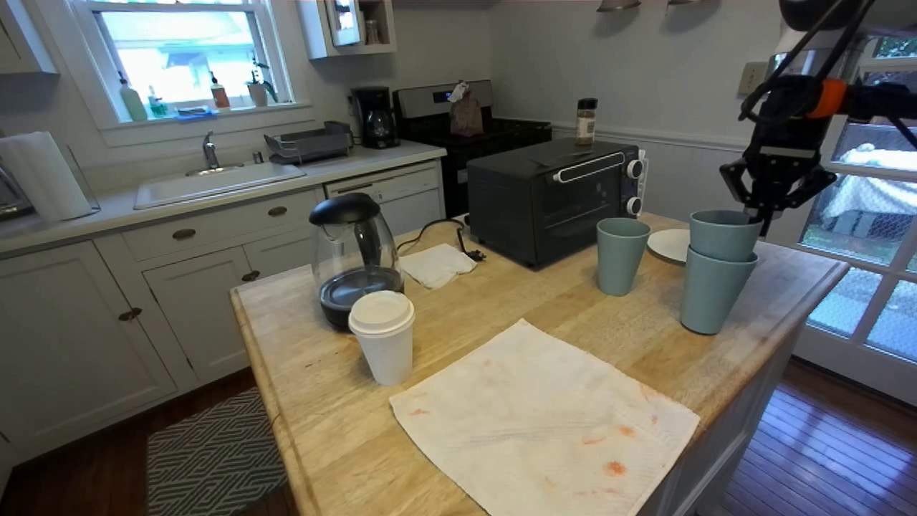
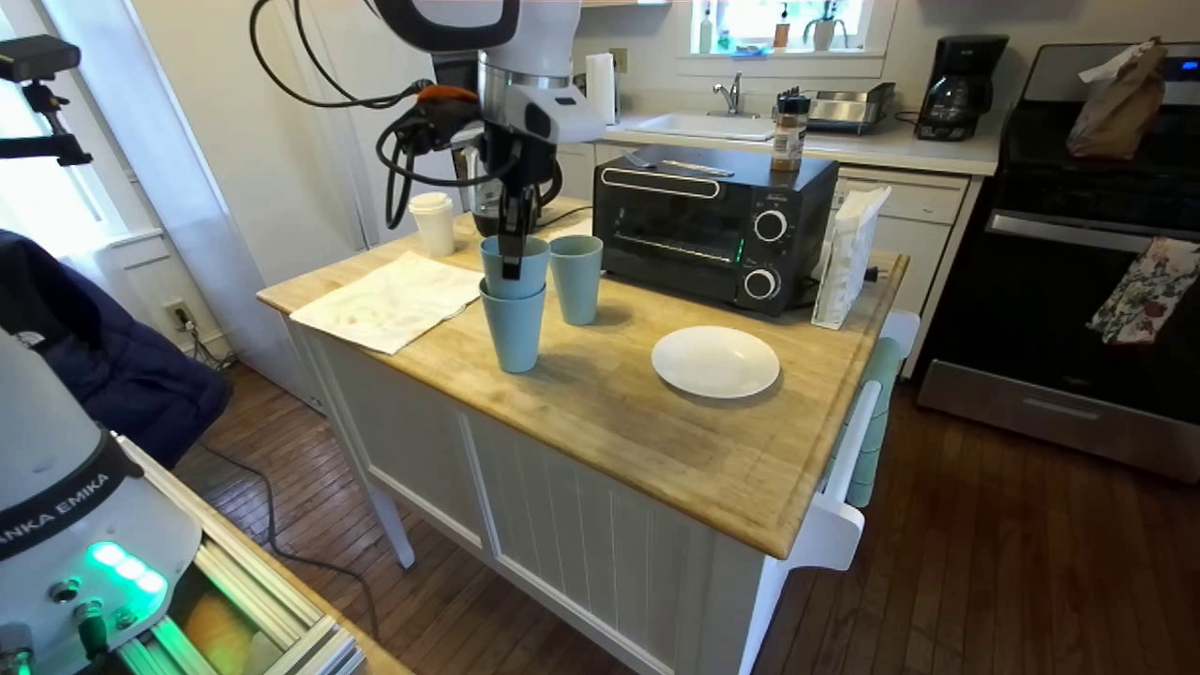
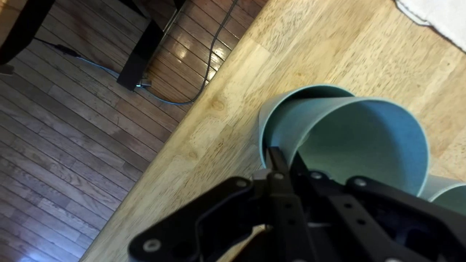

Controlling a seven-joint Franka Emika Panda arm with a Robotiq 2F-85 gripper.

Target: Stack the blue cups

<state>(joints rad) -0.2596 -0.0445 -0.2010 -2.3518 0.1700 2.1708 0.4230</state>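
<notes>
The upper blue cup (image 1: 723, 236) is partly inside the lower blue cup (image 1: 713, 297), which stands upright on the wooden table. About half of the upper cup shows above the lower rim in both exterior views. My gripper (image 1: 762, 218) is shut on the upper cup's wall at its rim. In the wrist view, one fingertip is inside the upper cup (image 3: 360, 145) and one outside, between it and the lower cup's rim (image 3: 265, 120). The upper cup's bottom is hidden. The third blue cup (image 2: 577, 286) stands upright beside the pair, towards the oven; part of it shows in the wrist view (image 3: 449, 198).
A black toaster oven (image 1: 544, 204) carries a spice jar (image 1: 586, 122). A white plate (image 2: 715, 362) lies on the table. A stained cloth (image 1: 544, 423), a lidded white cup (image 1: 383, 340) and a glass carafe (image 1: 358, 265) are further along. The table edge (image 3: 174, 145) is close to the cups.
</notes>
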